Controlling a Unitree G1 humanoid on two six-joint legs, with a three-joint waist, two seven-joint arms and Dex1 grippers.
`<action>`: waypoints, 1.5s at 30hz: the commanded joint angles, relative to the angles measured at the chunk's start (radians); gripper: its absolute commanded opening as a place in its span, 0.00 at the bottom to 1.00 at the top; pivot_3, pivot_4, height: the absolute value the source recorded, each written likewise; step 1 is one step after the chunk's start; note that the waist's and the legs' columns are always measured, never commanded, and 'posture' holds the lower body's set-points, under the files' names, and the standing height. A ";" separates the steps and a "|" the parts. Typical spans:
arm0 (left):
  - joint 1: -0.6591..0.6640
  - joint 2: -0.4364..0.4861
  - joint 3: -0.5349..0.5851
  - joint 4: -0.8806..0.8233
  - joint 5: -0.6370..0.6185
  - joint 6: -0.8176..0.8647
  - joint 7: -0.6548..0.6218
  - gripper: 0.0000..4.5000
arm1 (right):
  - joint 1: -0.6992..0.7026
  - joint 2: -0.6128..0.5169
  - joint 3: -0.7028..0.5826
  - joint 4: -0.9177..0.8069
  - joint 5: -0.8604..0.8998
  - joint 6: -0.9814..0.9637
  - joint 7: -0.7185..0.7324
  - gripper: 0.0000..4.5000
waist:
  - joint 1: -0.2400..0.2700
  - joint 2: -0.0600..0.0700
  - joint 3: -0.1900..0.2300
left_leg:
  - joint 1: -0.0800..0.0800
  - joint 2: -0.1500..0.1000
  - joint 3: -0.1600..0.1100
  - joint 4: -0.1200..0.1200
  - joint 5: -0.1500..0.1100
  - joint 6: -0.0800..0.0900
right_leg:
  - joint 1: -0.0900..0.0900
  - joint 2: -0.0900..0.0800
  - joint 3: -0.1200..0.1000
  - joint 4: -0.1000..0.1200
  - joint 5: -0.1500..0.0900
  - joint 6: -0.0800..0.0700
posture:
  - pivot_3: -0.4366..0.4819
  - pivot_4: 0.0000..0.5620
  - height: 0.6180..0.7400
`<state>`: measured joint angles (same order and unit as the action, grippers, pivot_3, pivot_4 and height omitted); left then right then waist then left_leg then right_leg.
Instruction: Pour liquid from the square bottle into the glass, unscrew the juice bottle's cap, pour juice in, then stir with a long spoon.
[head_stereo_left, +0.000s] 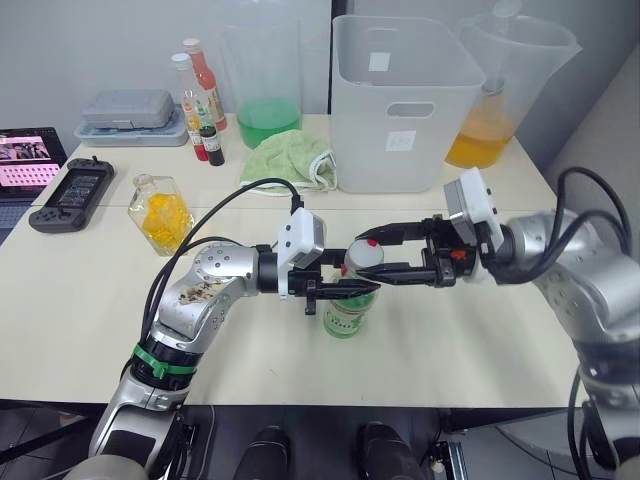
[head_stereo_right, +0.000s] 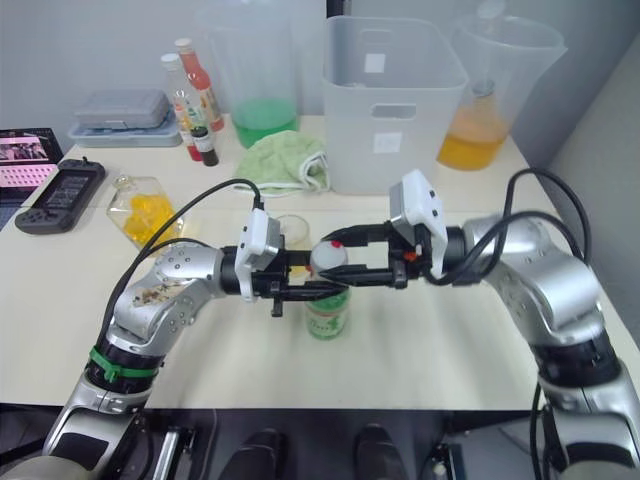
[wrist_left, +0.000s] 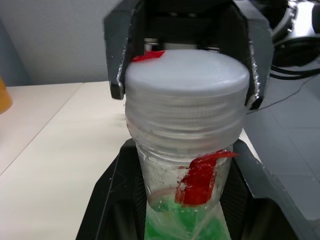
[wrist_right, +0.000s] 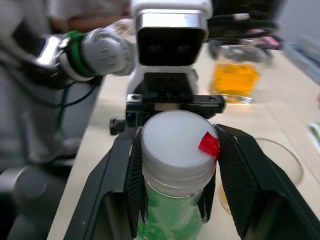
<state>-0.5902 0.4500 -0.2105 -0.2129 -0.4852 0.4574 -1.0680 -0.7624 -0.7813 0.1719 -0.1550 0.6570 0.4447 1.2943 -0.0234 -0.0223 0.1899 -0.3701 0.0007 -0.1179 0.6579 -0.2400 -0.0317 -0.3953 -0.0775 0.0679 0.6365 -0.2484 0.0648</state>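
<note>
The juice bottle (head_stereo_left: 347, 312) stands upright on the table near the front middle, with green liquid inside. My left gripper (head_stereo_left: 350, 288) is shut on its neck, just below the cap. The juice bottle's cap (wrist_right: 176, 145), white with a red mark, sits on the threads, and my right gripper (head_stereo_left: 368, 256) is shut on it from the right. Just behind the bottle stands the glass (head_stereo_right: 293, 228), whose rim also shows beside the right gripper's fingers (wrist_right: 250, 175). The square bottle (head_stereo_left: 162, 210) with yellow-orange contents stands at the left. The long spoon is out of view.
A white bin (head_stereo_left: 400, 110) stands at the back centre, flanked by a pitcher of green liquid (head_stereo_left: 262, 85) and a pitcher of orange liquid (head_stereo_left: 500, 95). A green cloth (head_stereo_left: 290, 158), sauce bottles (head_stereo_left: 200, 100), a grey box (head_stereo_left: 128, 108) and a handheld console (head_stereo_left: 70, 192) lie at the back left.
</note>
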 joint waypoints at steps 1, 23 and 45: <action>0.014 0.007 -0.007 -0.007 0.000 0.030 0.007 0.34 | -0.110 0.036 0.097 0.205 -0.121 -0.086 0.195 0.37 | -0.005 0.000 0.000 | 0.001 0.000 0.000 0.000 0.000 0.000 | 0.002 0.000 0.000 -0.001 0.000 0.000 | 0.48 0.27 1.00; 0.017 0.014 -0.025 0.000 0.010 0.013 -0.011 0.34 | 0.052 0.041 -0.243 -0.293 0.043 0.247 -0.306 0.99 | 0.008 0.000 0.000 | -0.014 0.000 -0.001 0.001 0.000 0.000 | -0.012 -0.001 0.000 -0.003 0.005 -0.006 | 0.48 0.27 1.00; -0.052 -0.042 -0.066 0.129 0.036 -0.053 -0.112 0.34 | 0.389 0.170 -0.358 -0.756 0.354 0.538 -1.116 0.99 | 0.012 0.001 0.000 | -0.014 -0.002 -0.001 0.001 0.000 0.000 | -0.009 -0.001 0.000 -0.005 0.006 -0.005 | 0.48 0.27 1.00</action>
<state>-0.6533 0.4139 -0.2367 -0.0970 -0.4720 0.3929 -1.1692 -0.3697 -0.6169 -0.1750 -0.8762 0.9966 0.9964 0.2063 -0.0112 -0.0218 0.1895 -0.3837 -0.0008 -0.1190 0.6590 -0.2400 -0.0314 -0.4040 -0.0788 0.0676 0.6314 -0.2428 0.0595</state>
